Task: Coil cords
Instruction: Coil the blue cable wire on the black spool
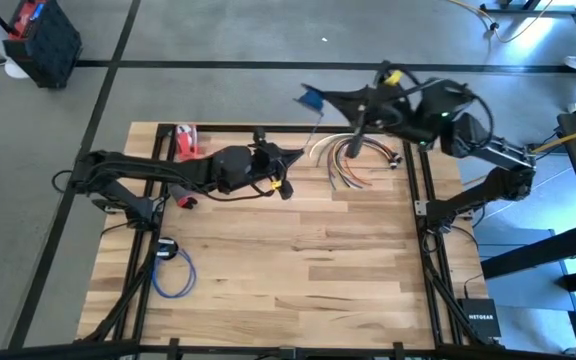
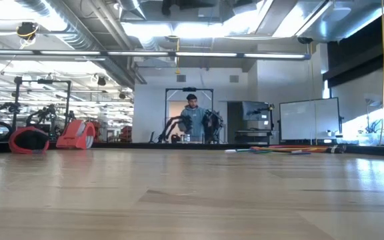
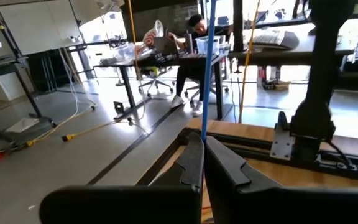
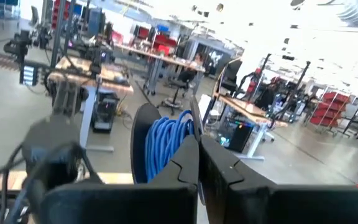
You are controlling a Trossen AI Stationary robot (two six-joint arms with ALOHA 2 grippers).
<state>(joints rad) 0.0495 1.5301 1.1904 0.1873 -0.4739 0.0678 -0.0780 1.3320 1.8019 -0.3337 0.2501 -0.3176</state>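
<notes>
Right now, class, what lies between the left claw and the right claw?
A blue cord, from the shut left claw to the coil in the right claw; the left wrist view shows it.

One word can be read: white lettering that seems to say "NETGEAR", small and hard to be sure of, on a flat black rectangular box (image 1: 478,322) lying on the wooden tabletop's (image 1: 298,270) near right corner.
</notes>
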